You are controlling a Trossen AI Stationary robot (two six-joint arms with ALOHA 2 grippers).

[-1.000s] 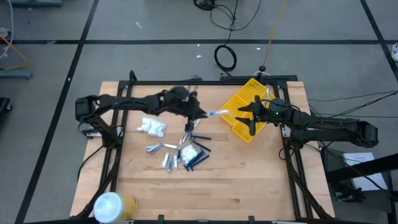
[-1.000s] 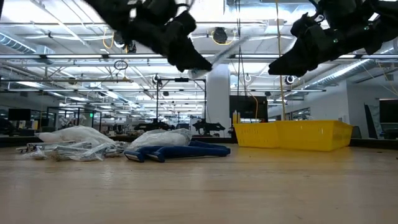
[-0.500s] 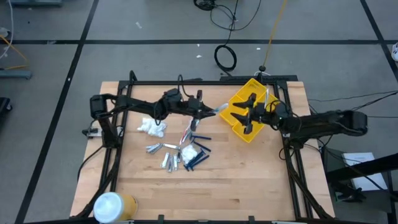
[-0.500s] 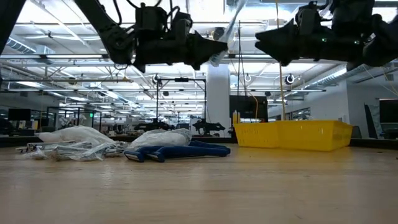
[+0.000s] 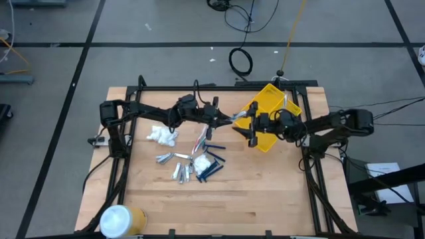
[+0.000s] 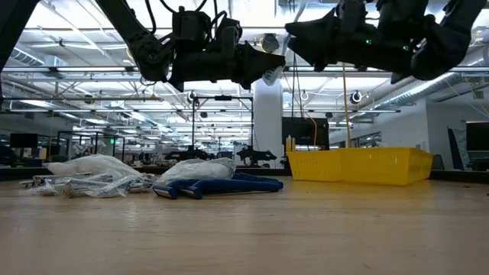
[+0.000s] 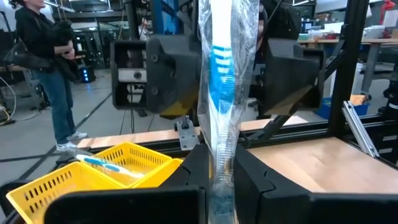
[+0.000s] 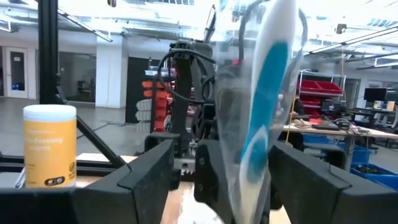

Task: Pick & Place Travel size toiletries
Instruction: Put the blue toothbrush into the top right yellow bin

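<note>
My left gripper (image 5: pixel 229 120) is shut on a white-and-blue toothbrush in a clear wrapper (image 7: pixel 219 93) and holds it in the air just left of the yellow bin (image 5: pixel 271 114). My right gripper (image 5: pixel 247 126) is open, facing it. Its two fingers (image 8: pixel 149 180) stand on either side of the toothbrush's free end (image 8: pixel 267 106) with a gap on both sides. On the table lie silvery nail clippers, white packets (image 5: pixel 163 136) and dark blue razors (image 5: pixel 212 166). My left gripper pinches the wrapped toothbrush between its two fingers (image 7: pixel 194 180) at one end (image 7: pixel 219 168). The fingers come roughly level from the table's left and lie along the stick. The toothbrush is lifted clear and juts out past the fingertips toward the right gripper.
The bin (image 7: pixel 93 177) holds another toothbrush (image 7: pixel 102 163). A big white-and-yellow cylinder (image 5: pixel 119 219) stands at the table's near left corner. A black frame edges the table. A person (image 7: pixel 43 68) stands in the room beyond. Bare wood lies near the front edge.
My left gripper has carried the toothbrush a little toward the bin and tipped from slanting down to about level. My right gripper has moved left from over the bin toward the left gripper, so its open fingers now flank the toothbrush's free end.
</note>
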